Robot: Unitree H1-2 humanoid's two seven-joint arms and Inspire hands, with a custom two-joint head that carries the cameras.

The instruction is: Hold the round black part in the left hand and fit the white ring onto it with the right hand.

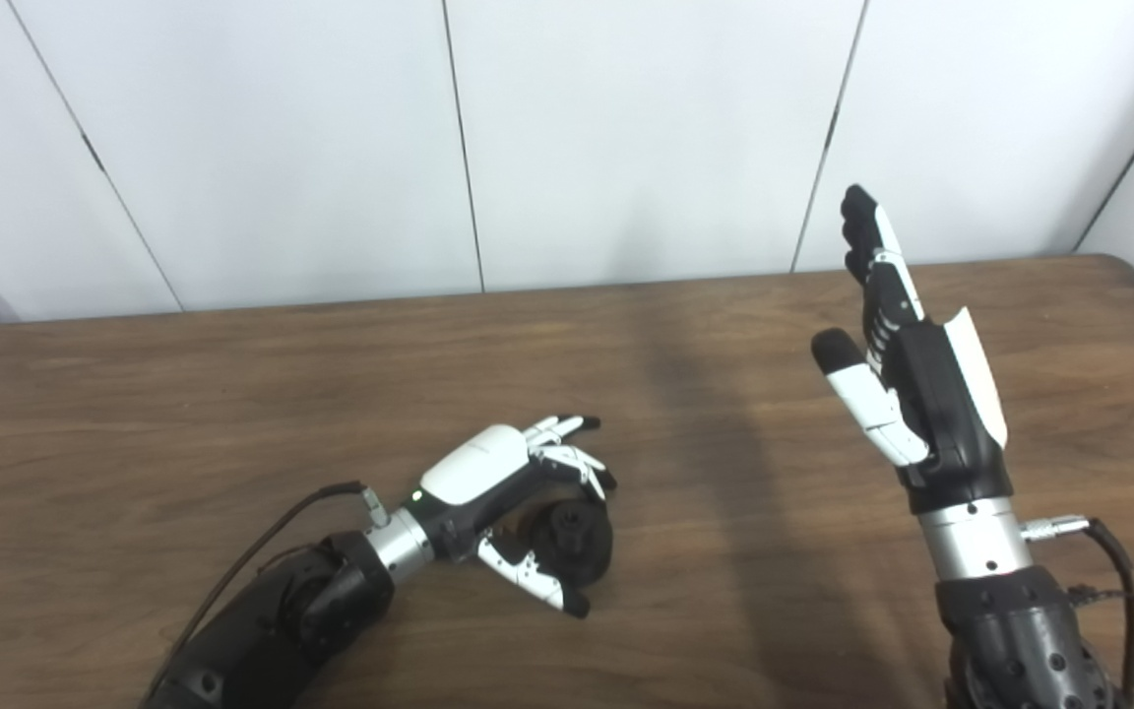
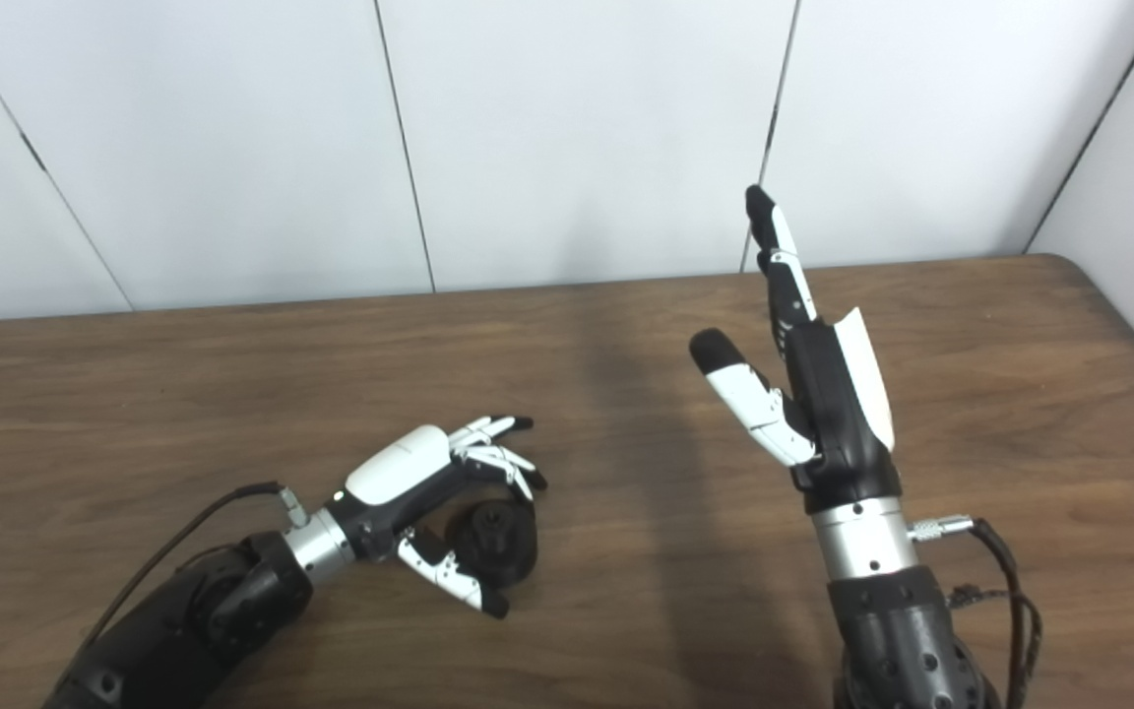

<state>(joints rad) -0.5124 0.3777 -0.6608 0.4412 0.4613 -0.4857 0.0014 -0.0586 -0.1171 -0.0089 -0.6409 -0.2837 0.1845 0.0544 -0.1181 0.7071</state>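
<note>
The round black part [image 1: 574, 540] lies on the brown table [image 1: 232, 414], front centre-left. My left hand [image 1: 508, 492] lies low over it. Its fingers [image 1: 582, 463] curl over the far side and its thumb [image 1: 533, 576] presses the near side, so the part sits in its grasp on the tabletop. It also shows in the right eye view [image 2: 498, 542]. My right hand [image 1: 907, 374] is raised upright above the right side of the table, fingers straight and thumb apart, holding nothing. No white ring shows in either view.
White wall panels [image 1: 626, 138] stand behind the table's far edge. The table's rounded far right corner [image 1: 1133, 271] is in view. A cable [image 1: 1113, 571] hangs off the right wrist, and another cable [image 1: 262, 542] trails from the left wrist.
</note>
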